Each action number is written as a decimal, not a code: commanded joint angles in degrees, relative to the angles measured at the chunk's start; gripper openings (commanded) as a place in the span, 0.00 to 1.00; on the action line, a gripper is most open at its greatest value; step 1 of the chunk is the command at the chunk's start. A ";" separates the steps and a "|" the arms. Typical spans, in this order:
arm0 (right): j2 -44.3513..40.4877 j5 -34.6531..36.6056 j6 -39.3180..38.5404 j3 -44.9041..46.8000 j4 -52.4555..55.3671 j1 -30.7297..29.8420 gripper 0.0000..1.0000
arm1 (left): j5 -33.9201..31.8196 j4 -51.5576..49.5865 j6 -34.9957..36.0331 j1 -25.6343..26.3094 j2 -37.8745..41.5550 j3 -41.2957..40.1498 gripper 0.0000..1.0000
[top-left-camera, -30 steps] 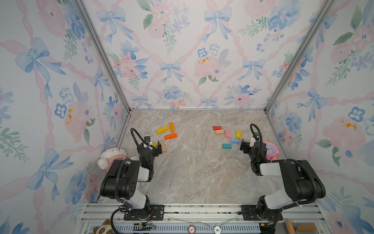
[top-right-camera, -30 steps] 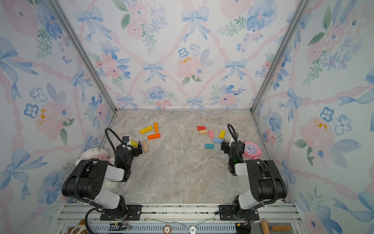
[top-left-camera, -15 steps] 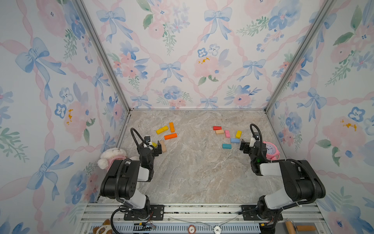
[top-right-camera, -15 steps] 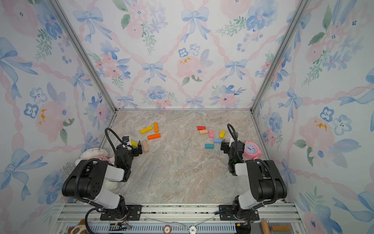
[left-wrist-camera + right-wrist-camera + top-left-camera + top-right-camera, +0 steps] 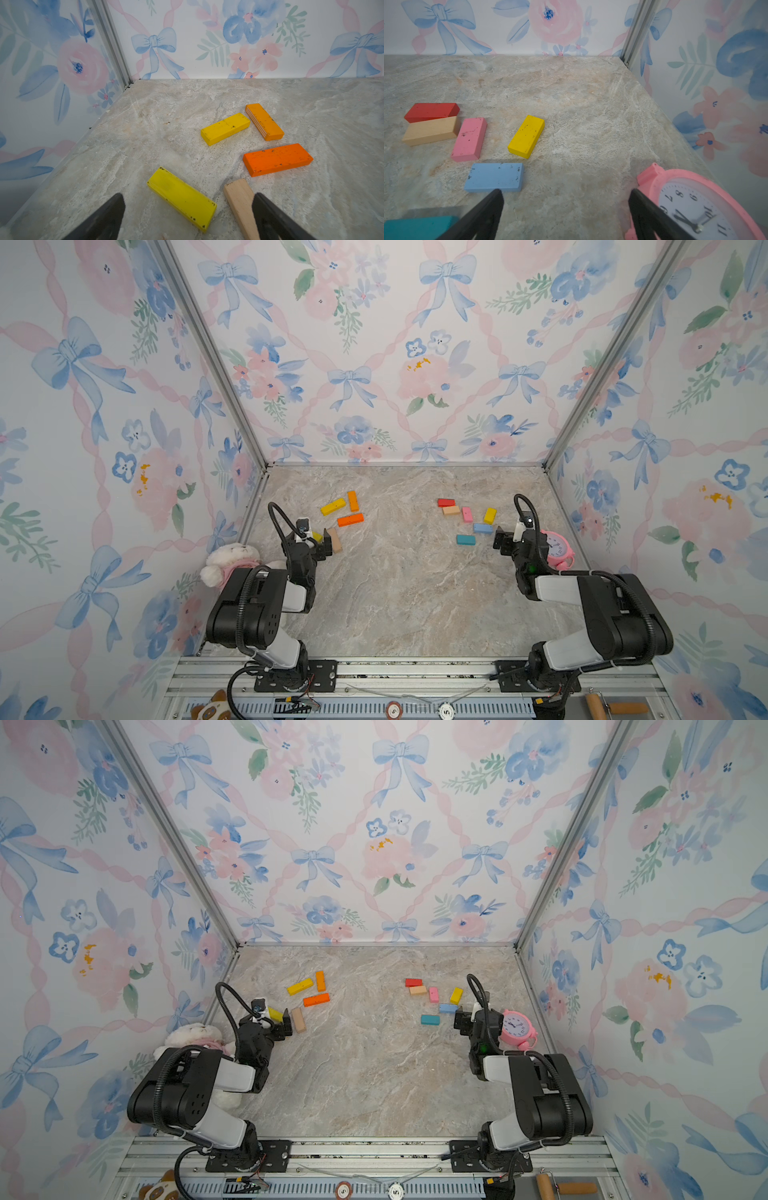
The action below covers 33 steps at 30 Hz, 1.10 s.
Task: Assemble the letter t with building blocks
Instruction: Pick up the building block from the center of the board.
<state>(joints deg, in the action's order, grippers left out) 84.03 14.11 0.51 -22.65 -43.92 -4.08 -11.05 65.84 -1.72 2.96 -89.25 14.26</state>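
Building blocks (image 5: 350, 520) all loose on the marble tabletop (image 5: 395, 597), in two clusters well apart, no T begun

L cluster, 5 long ones: yellow block (image 5: 225, 128) w/ amber block (image 5: 264, 122) just beside its end, orange block (image 5: 277, 159), tan block (image 5: 238, 197), second yellow block (image 5: 180, 195)

R cluster, 6 short ones: red block (image 5: 431, 111) touching peach block (image 5: 430, 131), pink block (image 5: 469, 139), short yellow block (image 5: 526, 136), blue block (image 5: 494, 176), teal block (image 5: 417, 227)

Left gripper (image 5: 187, 198): jaws wide apart, nothing held. Near end of second yellow block lies btw them. Tan block partly behind one finger, can't tell if touching

Right gripper (image 5: 566, 192): jaws wide apart, empty. Blue block just ahead of one finger, pink alarm clock (image 5: 695, 207) right beside the other

Step, my read: very start, first pick. Next move prob. wants L arm down over second yellow block, closing across its short width, then a carry to the bare centre for the stem. I'd watch that the tan block doesn't get nudged. R arm needs care re the clock

Containers: none in view, blocks lie flat on the tabletop
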 commanded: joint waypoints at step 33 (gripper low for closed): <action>-20.99 -3.90 11.52 -36.05 75.51 -25.31 0.96 | 12.28 -94.03 -20.26 3.44 7.65 49.83 0.84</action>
<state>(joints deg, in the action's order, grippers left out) 62.33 9.85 10.72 -57.82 30.04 -28.69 -1.78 -22.98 -21.02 6.76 -80.34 62.08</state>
